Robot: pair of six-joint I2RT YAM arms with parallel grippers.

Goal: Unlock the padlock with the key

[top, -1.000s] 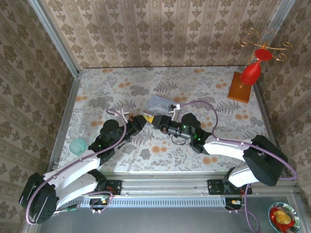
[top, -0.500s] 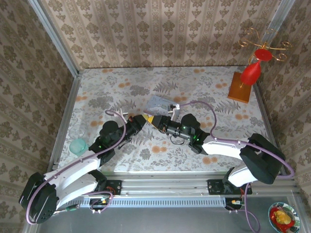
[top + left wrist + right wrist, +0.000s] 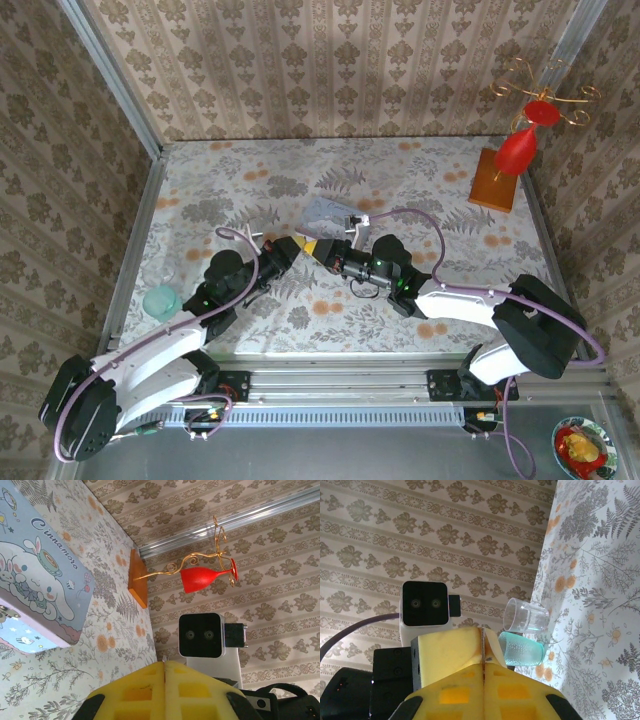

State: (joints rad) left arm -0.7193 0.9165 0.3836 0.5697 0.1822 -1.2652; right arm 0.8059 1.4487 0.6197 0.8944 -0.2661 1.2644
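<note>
A: State of the 2 claws?
B: Both pressed together, left gripper (image 3: 165, 672) and right gripper (image 3: 483, 674) tip to tip mid-tabletop. A dark sliver (image 3: 483, 645) in right's seam; key or not, cannot tell. padlock hidden; tin (image 3: 328, 212) just beyond.

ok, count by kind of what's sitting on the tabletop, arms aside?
Tin: 1
Cups: 2, a clear cup and a teal cup
Red glass on its stand: 1
Total: 4 that I can make out
</note>
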